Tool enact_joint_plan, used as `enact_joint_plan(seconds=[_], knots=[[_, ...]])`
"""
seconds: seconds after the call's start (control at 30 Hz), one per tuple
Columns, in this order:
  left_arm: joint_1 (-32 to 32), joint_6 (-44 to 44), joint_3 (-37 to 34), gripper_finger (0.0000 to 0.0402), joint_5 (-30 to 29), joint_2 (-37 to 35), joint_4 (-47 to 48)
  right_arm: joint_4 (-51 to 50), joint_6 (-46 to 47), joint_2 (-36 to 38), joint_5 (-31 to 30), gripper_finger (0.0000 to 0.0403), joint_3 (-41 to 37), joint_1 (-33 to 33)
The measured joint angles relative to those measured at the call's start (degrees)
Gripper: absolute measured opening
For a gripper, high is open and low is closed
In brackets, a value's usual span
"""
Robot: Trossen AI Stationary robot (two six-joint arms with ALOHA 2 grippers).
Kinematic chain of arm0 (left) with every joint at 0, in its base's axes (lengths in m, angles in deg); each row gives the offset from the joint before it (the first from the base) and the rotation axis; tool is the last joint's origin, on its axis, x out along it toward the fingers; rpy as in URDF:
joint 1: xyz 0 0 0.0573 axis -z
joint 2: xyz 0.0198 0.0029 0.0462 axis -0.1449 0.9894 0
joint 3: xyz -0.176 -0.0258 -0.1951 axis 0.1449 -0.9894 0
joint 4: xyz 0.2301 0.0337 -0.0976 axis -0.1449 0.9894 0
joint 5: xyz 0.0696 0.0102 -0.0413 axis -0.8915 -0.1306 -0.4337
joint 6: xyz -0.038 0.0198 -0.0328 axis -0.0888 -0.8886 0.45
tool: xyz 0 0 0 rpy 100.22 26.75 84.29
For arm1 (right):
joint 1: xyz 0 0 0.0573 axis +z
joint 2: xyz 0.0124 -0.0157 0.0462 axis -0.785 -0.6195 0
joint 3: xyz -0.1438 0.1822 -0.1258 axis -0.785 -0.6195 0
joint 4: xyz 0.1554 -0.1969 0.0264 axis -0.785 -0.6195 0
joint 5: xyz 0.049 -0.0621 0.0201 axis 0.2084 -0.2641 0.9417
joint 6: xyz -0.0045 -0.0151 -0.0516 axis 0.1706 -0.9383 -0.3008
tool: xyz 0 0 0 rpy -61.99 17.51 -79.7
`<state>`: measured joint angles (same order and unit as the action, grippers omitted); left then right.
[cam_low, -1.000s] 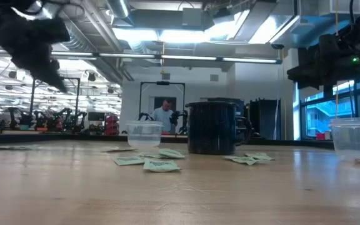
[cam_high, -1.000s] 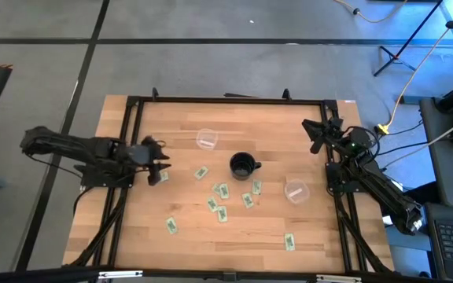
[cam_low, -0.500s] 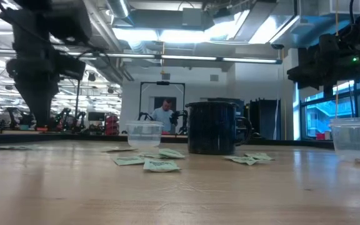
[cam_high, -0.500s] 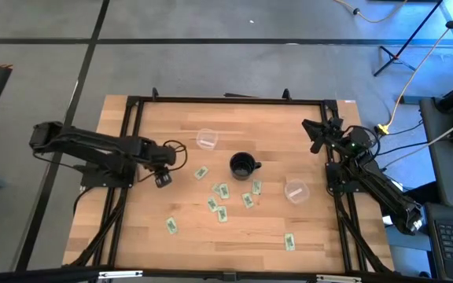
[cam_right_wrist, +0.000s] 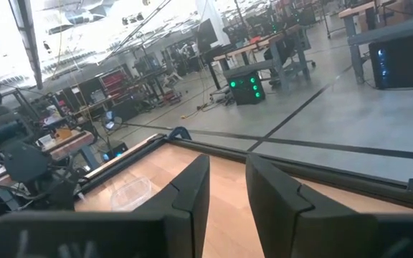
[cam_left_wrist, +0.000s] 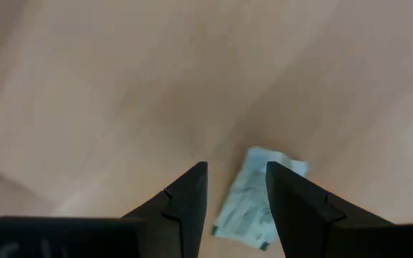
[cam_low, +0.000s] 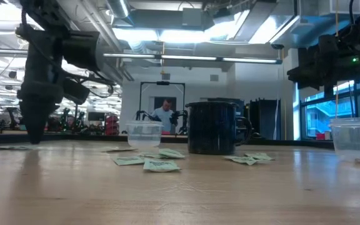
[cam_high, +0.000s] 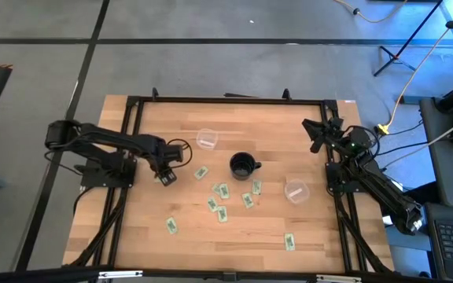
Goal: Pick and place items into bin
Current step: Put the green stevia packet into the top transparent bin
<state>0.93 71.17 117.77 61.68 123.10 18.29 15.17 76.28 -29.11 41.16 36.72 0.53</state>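
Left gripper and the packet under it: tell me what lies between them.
Nothing. The left wrist view shows the left gripper open, its fingers straddling a pale green packet on bare wooden table. Whether they touch it cannot be told.

Grey floor (cam_high: 46,39), ceiling strip lights (cam_low: 186,59), workbenches (cam_right_wrist: 264,54) behind

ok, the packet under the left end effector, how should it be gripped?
From straight above, across its short width. The packet lies flat on the table, long edges running along the open gap of the left end effector, so the fingers likely must scrape under or pinch those edges.
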Motion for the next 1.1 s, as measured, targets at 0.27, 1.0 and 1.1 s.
enact_joint_plan(seconds=[0.27,1.0,1.1], knots=[[0.0,-1.2,0.3,0.0134,0.9,3.4,-2.9,0.0,-1.1,0.0,-0.1,0.0095,0.0,0.0],[0.0,-6.1,1.4,0.0054,0.1,5.7,-1.5,0.0,-1.2,0.0,-0.1,0.0095,0.0,0.0],[0.0,-7.2,2.4,0.0047,-0.1,5.8,-0.9,0.1,-1.3,0.0,-0.1,0.0095,0.0,0.0]])
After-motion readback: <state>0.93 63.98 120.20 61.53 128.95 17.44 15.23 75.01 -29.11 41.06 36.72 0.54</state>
